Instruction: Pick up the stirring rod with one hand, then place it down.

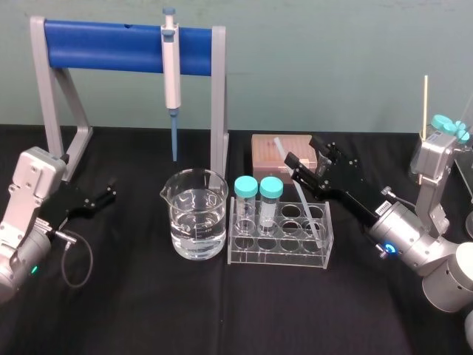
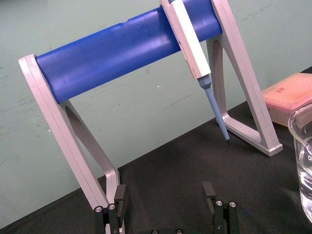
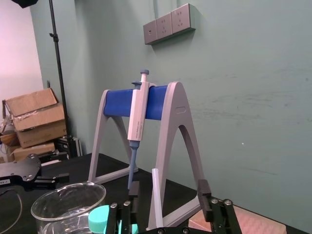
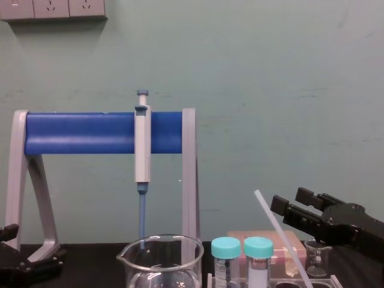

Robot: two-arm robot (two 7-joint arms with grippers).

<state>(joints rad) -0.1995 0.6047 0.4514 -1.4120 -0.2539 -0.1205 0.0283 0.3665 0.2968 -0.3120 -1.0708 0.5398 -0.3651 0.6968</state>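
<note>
In the lower centre of the head view the stirring rod [image 1: 300, 196] leans in the clear rack [image 1: 244, 255], with its top toward the pink box [image 1: 264, 148] behind. The right end effector [image 1: 303, 154] stands wide just short of the rod's upper part, and the rod is nearer to one finger. It should centre first, move in, close gently, then lift along the lean so the rack does not tip. The capped tubes [image 1: 270, 188] and the beaker [image 1: 196, 214] crowd the left side; above there is open room. The left end effector [image 1: 103, 196], also wide, is parked at the left edge of the bench.
</note>
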